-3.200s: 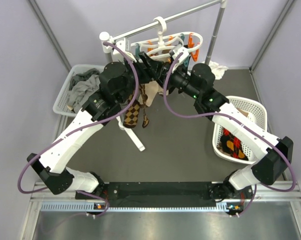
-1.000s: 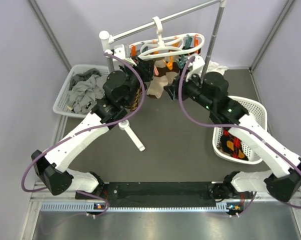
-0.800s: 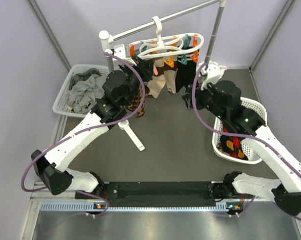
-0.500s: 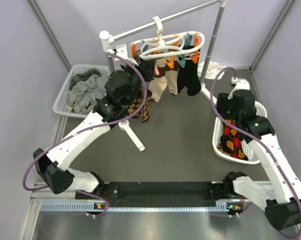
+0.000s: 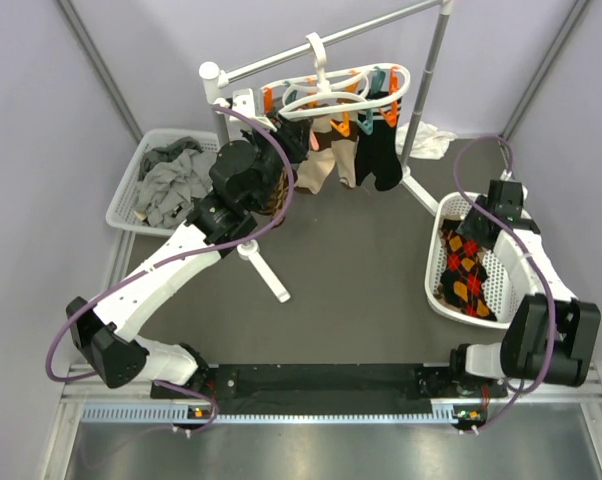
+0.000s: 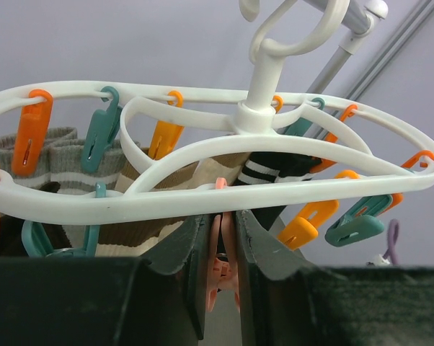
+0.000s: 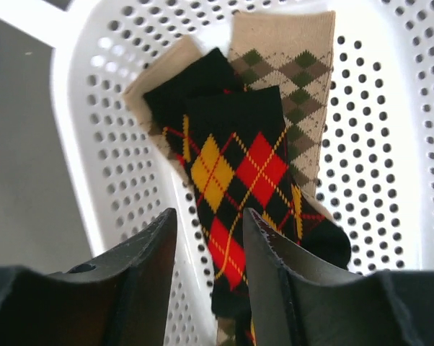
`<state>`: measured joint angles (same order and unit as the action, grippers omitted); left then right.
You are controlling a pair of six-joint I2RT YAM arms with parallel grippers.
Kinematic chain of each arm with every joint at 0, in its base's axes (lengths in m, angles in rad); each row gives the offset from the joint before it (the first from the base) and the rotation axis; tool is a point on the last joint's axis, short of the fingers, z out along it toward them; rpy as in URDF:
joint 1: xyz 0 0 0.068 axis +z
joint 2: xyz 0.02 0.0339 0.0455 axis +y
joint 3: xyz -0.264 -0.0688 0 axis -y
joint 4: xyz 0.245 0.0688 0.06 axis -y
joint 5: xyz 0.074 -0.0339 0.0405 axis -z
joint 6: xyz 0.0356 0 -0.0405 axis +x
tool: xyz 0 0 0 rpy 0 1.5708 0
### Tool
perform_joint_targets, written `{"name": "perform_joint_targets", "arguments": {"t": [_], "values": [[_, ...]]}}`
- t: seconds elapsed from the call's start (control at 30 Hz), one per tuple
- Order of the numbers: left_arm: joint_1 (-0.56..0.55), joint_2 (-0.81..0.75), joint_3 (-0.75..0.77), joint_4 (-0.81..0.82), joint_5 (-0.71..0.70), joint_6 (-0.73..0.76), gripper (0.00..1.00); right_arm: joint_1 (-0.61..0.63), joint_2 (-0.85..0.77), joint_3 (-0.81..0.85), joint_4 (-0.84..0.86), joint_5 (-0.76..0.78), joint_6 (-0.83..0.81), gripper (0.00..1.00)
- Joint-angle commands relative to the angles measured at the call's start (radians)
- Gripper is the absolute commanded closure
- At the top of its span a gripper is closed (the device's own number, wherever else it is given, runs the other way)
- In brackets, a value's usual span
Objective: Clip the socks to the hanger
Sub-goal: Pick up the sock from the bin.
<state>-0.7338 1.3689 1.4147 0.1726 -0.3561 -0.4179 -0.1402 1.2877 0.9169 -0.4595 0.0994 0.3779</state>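
Note:
The white hanger (image 5: 331, 85) hangs from the rail with several socks (image 5: 376, 150) clipped under it. From below, the hanger (image 6: 202, 194) shows its ring of orange and teal clips. My left gripper (image 6: 221, 241) is shut on a pale orange clip (image 6: 223, 259) just under the ring. In the top view this gripper (image 5: 284, 140) sits at the hanger's left end, with a brown argyle sock (image 5: 277, 190) hanging beside it. My right gripper (image 7: 208, 227) stands open and holds nothing. It hovers over a black, red and yellow argyle sock (image 7: 238, 173) and a beige sock (image 7: 296, 72). These lie in the white basket (image 7: 109, 144).
The right basket (image 5: 436, 275) holds several argyle socks (image 5: 466, 270), with my right gripper (image 5: 489, 218) above it. A left basket (image 5: 126, 195) holds grey socks (image 5: 171, 180). The rail stand (image 5: 426, 80) has a foot (image 5: 266, 270) across the mat. White cloth (image 5: 426, 140) lies behind.
My right arm has swung away from the hanger to above the right basket, its jaws narrowing somewhat. A black sock now hangs free from the hanger. The left gripper has closed on its clip.

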Motion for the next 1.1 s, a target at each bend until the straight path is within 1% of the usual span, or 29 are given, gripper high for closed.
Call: {"name": "perform_joint_targets", "arguments": {"t": [0.0,0.2,0.33,0.4,0.43,0.53,0.6,0.73,1.07], "values": [[-0.001,0.015,0.000,-0.016,0.034,-0.005,0.86,-0.027,0.099,0.007,0.162,-0.063,0.035,0.59],[-0.001,0.018,0.004,-0.021,0.039,-0.012,0.86,-0.029,0.267,0.042,0.189,-0.038,0.039,0.60],[-0.001,0.013,0.006,-0.031,0.037,-0.006,0.86,-0.029,0.343,0.042,0.214,-0.032,0.032,0.60],[-0.001,0.009,0.006,-0.039,0.036,-0.005,0.86,-0.030,0.358,0.036,0.222,-0.030,0.026,0.64],[-0.001,0.007,0.003,-0.042,0.034,-0.005,0.86,-0.029,0.363,0.033,0.222,-0.033,0.026,0.72],[-0.001,0.001,0.000,-0.045,0.029,-0.005,0.85,-0.029,0.323,0.014,0.217,-0.044,0.015,0.83],[-0.001,-0.004,0.000,-0.048,0.028,-0.005,0.85,-0.029,0.288,-0.003,0.216,-0.061,-0.003,0.84],[-0.001,-0.008,0.000,-0.048,0.025,-0.010,0.86,-0.029,0.205,-0.010,0.173,-0.070,-0.036,0.96],[-0.001,-0.014,0.003,-0.058,0.028,-0.025,0.86,-0.029,-0.013,-0.027,0.085,-0.082,-0.073,1.00]]}}
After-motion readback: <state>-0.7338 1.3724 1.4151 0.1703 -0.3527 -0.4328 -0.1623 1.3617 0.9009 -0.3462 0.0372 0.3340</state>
